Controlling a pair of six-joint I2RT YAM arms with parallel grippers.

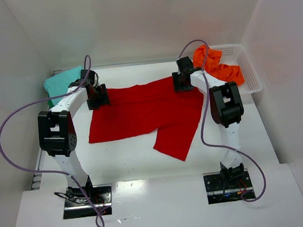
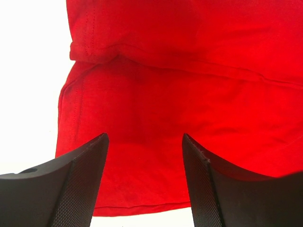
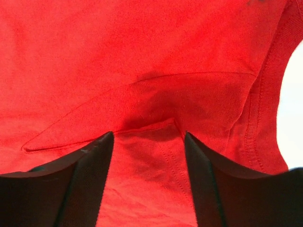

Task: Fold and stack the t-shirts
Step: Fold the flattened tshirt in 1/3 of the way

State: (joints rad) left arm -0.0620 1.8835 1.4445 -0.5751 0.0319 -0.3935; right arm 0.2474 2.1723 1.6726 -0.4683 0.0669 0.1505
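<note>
Red t-shirt (image 1: 141, 114) lies spread mid-table (image 1: 145, 164). I see left gripper (image 2: 144, 138) and right gripper (image 3: 147, 135) at its far corners, both with fingers apart over the cloth.

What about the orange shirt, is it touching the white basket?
Touching. The top view shows the orange shirt lying bunched in the white basket, with part of it draped over the basket's left edge.
</note>
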